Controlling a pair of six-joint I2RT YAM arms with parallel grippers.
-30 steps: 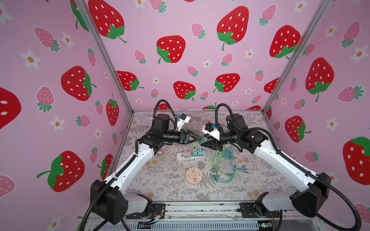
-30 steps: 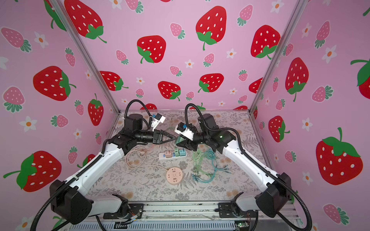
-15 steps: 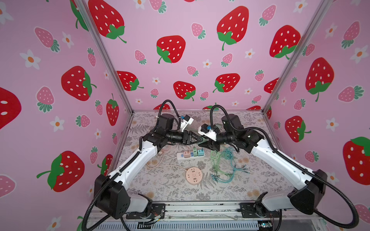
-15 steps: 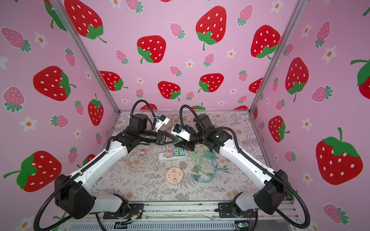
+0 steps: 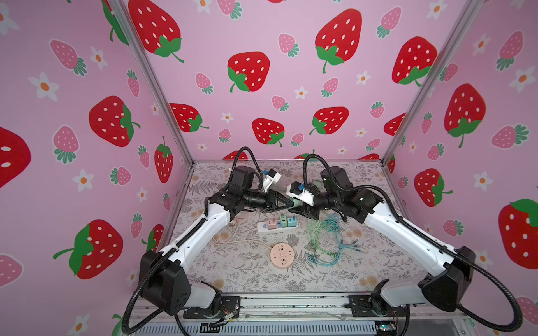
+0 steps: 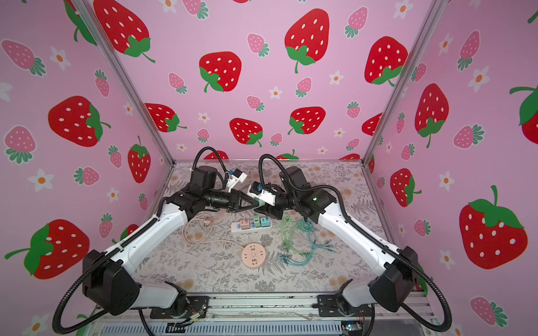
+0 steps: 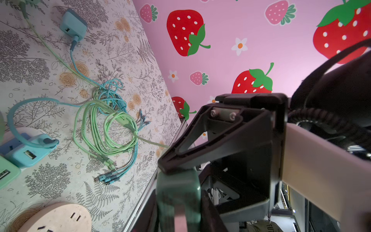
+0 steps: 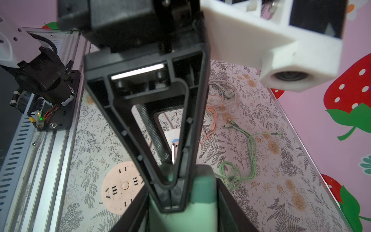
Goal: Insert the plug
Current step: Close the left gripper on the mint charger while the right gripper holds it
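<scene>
The white power strip [image 5: 262, 226] lies on the table [image 5: 247, 275] near the point where the grippers meet, and carries pink, green and blue adapters. A round pink socket [image 5: 281, 255] sits nearer the front. A bundle of green and blue cables [image 5: 326, 238] lies to its right.

The green plug [image 5: 295, 203] is in the air between the grippers. The left gripper [image 5: 288, 203] pinches it, jaws nearly together. The right gripper [image 5: 300, 207] flanks the plug body; whether it touches cannot be told.

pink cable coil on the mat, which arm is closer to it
Left. The left arm runs right beside the pink cable coil, on its side of the power strip; the right arm lies across the strip, well away from it.
</scene>
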